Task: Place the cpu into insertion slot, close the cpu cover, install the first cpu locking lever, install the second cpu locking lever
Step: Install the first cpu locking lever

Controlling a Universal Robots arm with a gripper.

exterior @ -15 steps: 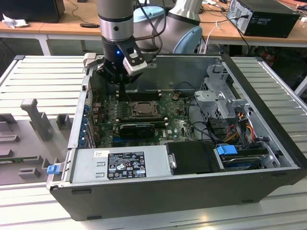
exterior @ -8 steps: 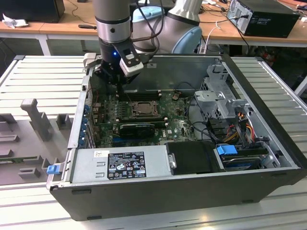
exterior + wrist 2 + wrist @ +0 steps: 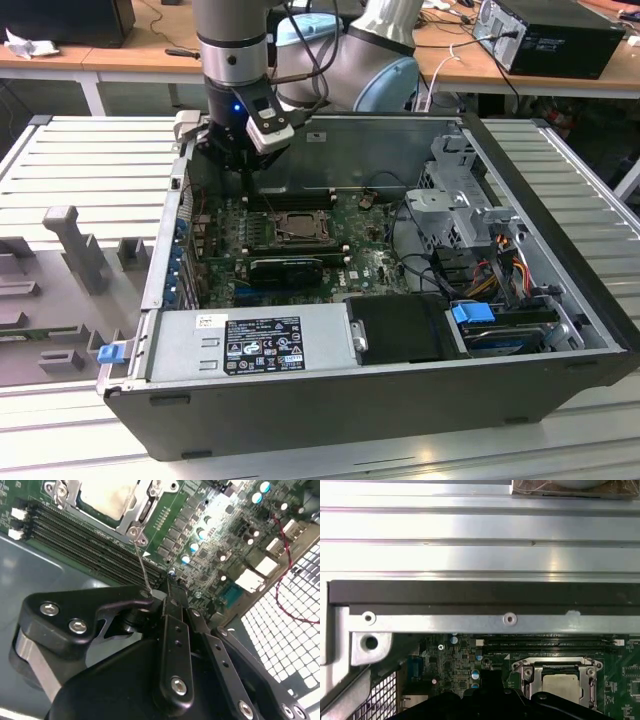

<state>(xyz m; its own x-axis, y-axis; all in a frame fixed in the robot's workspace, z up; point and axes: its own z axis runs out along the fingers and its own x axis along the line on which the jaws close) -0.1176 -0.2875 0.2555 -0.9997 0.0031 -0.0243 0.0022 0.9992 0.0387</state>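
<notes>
standing vertical over the open computer case (image 3: 350, 405), at eleven o'clock of the insertion slot (image 3: 297, 227) in the exterior view, with the gripper (image 3: 159, 596) pinched narrow on the tip of a thin locking lever (image 3: 142, 562). seated in that slot, under the lowered cpu cover (image 3: 141, 505): the cpu (image 3: 107, 497). all on a ribbed metal table (image 3: 90, 150), wooden desks (image 3: 150, 45) at twelve o'clock.
</notes>
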